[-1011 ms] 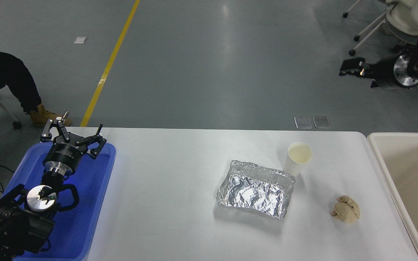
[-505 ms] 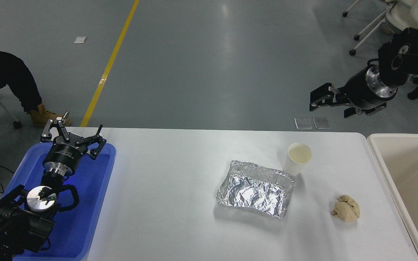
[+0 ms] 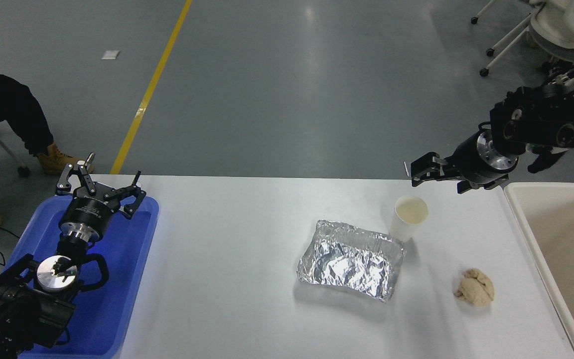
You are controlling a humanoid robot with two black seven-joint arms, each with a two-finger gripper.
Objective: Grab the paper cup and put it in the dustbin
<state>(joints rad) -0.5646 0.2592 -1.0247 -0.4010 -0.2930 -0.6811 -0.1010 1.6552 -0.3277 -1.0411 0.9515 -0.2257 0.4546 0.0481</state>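
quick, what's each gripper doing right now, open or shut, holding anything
Left gripper: open, empty, parked over the blue tray.
Right gripper: open; holding nothing, up beyond the paper cup.

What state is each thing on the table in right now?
paper cup: upright, empty, ungrasped
foil tray: open, empty, crinkled
paper wad: crumpled
dustbin: open
blue tray: under the parked left gripper, open
right gripper: raised beyond the cup
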